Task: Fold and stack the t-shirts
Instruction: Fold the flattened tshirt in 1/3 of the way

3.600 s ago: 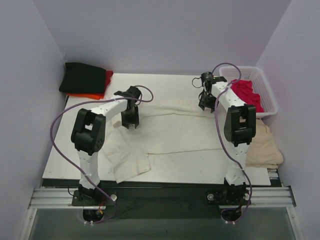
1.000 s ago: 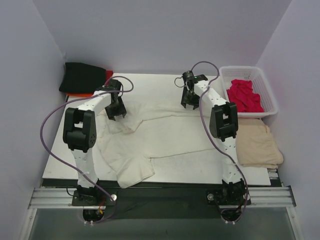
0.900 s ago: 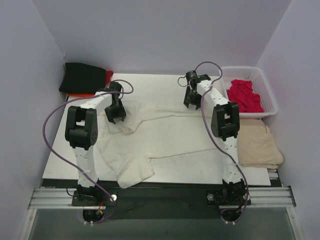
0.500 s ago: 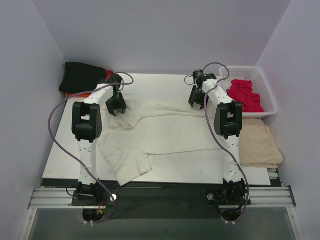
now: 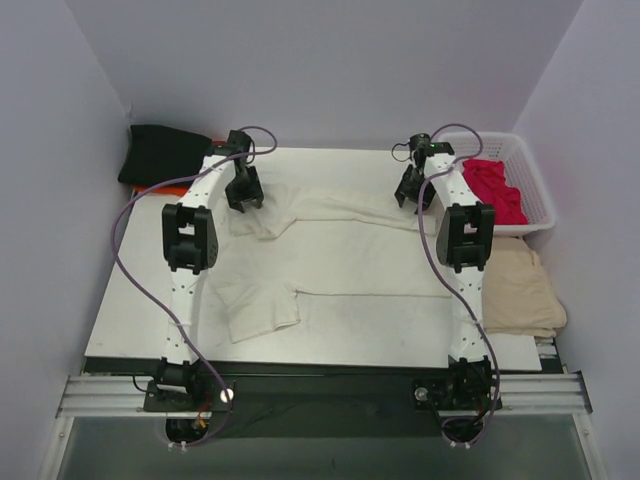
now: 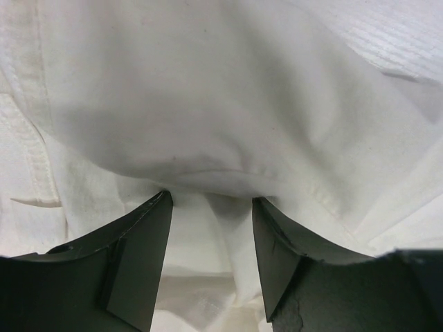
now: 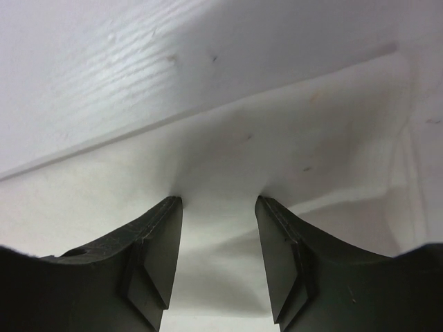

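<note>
Lab test booth (plain lilac walls (image 5: 320,70), white table (image 5: 380,335), aluminium rail (image 5: 100,395))

A cream-white t-shirt (image 5: 340,255), black t-shirt (image 5: 165,152), orange-red t-shirt (image 5: 158,187), crimson t-shirt (image 5: 492,190), white lattice basket (image 5: 500,137), tan cloth (image 5: 515,290).

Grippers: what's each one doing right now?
Left gripper: part open at the cream shirt.
Right gripper: part open at the same shirt's far edge.

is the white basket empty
No, a crimson t-shirt lies crumpled inside the basket in the top view.
</note>
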